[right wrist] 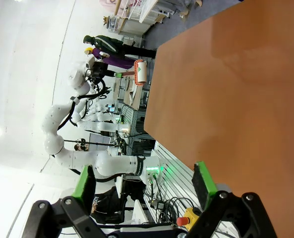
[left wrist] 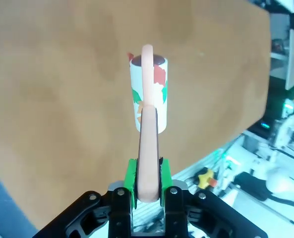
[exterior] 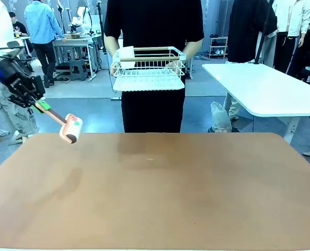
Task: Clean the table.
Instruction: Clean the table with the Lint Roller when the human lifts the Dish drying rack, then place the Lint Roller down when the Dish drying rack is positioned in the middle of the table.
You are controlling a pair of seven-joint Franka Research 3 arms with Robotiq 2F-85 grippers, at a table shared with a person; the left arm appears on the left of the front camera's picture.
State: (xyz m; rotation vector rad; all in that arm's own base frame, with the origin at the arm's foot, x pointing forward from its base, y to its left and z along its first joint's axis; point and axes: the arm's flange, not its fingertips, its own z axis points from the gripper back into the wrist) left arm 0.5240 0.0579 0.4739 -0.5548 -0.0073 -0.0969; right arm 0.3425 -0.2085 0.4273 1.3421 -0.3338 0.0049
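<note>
Big reddish-brown table (exterior: 160, 193) with a smooth bare top and a thin pale edge, stretching from the near edge to the far edge where a person in black (exterior: 153, 63) stands. Busy workshop room behind, with a grey floor, more people and a white-topped table (exterior: 264, 89) off past the far right corner. In the person's two hands, a white wire basket (exterior: 149, 68) held up in the air, above the far edge and not touching the table. Near the far left corner, the left gripper (exterior: 37, 102) up off the top, green pads (left wrist: 131, 178) squeezed shut on the pale handle of a lint roller (exterior: 70, 128). Roller head white with red and green patches, pointing out over the table near the left edge, hanging above it. Right gripper (right wrist: 144, 186) with its fingers spread wide apart and nothing between them, looking along the table from its right side. Plastic bag (exterior: 220, 117) on the floor beyond the far edge. Lots of open room across the middle, the near edge and the right side of the table top.
</note>
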